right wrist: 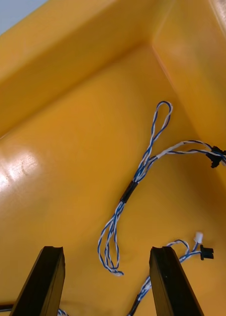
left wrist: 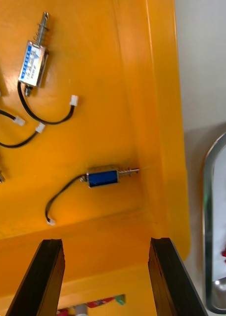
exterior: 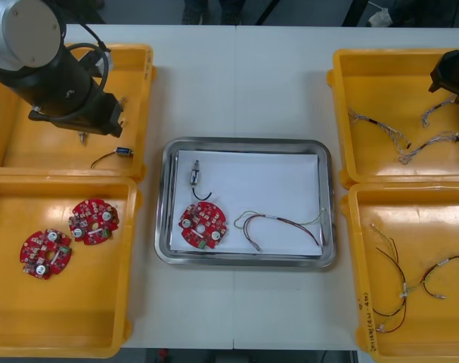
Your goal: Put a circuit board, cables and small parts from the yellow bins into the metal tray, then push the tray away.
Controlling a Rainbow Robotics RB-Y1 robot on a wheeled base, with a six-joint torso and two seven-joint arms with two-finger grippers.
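One round red board (exterior: 203, 224) lies in the metal tray (exterior: 244, 143), on the white inside near the corner closest to the robot's left. Just beyond it we see a small metal part (exterior: 195, 178) with a short black lead. Beside the board, toward the robot's right, a thin red and yellow cable (exterior: 278, 225) lies in loose loops. The tray sits mid-table (exterior: 237, 76) between four yellow bins.

Two more boards (exterior: 93, 221) lie just beside each other in the near left bin (exterior: 63, 340). The far left bin (exterior: 25, 151) holds a blue metal part (exterior: 123, 152) close to its tray-side wall. Twisted blue and white cables (exterior: 403, 140) lie in the far right bin (exterior: 388, 68). Red and black cables (exterior: 410, 291) lie in the near right bin (exterior: 418, 227).

Over the far left bin we find the left gripper (left wrist: 106, 242), its fingers apart with nothing between them. The blue metal part lies beyond the fingertips, its pin touching the bin wall. The right gripper (right wrist: 107, 249) hangs over the far right bin, fingers likewise apart. A loop of twisted cable lies on the bin floor under the gap, unclamped.
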